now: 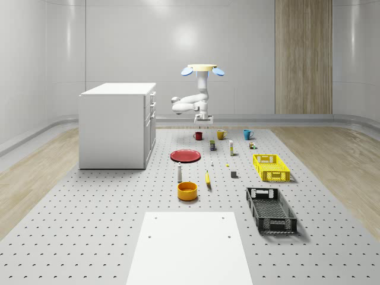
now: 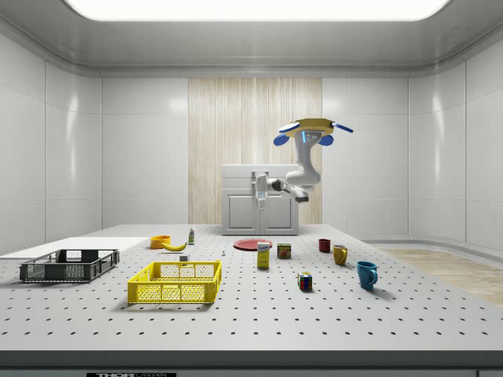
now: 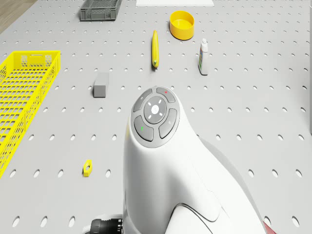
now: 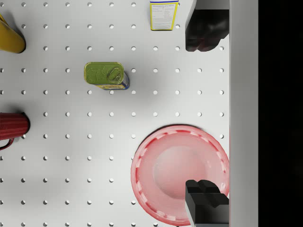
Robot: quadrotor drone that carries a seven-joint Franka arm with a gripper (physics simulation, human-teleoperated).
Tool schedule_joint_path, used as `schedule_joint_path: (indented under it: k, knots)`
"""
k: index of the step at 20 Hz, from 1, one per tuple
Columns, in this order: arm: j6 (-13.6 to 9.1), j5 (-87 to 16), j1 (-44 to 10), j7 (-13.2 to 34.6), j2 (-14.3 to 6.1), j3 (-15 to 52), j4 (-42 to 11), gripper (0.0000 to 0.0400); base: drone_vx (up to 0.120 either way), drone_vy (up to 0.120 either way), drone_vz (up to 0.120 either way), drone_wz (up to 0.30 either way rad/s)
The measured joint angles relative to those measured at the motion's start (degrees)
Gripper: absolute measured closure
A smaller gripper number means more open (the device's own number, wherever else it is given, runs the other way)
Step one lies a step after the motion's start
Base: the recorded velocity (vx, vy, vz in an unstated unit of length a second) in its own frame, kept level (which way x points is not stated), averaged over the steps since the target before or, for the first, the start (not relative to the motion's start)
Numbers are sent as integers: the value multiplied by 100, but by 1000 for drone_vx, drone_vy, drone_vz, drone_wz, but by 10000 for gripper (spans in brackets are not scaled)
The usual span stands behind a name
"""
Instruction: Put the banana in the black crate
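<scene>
In the wrist view, a red mug (image 4: 12,126) and a yellow mug (image 4: 9,38) are cut off at the frame edge, and one dark fingertip (image 4: 207,208) covers part of a red plate (image 4: 177,170). The drone (image 1: 202,69) hovers above the far end of the perforated table (image 1: 107,225), its gripper (image 1: 203,120) hanging empty over the plate with fingers spread wide apart. The banana (image 1: 208,178) lies well apart from it, beside an orange bowl (image 1: 187,190), with the black crate (image 1: 271,209) farther toward the whole-scene view's right.

Drone (image 1: 202,69) hovering above mugs, banana (image 1: 208,178) between bowl (image 1: 187,190) and crate (image 1: 271,209), cabinet (image 1: 117,124) at whole-scene view's left
</scene>
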Motion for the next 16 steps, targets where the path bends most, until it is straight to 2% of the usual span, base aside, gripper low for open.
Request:
schedule_joint_path:
  k: [7,11,16]
  knots:
    - [136,68,-39,36,-146,33,9,0,120,0,0,0]
    - [209,104,-60,55,-225,50,13,0,120,0,-110,0]
    - [297,147,-84,76,-320,70,18,0,120,0,0,0]
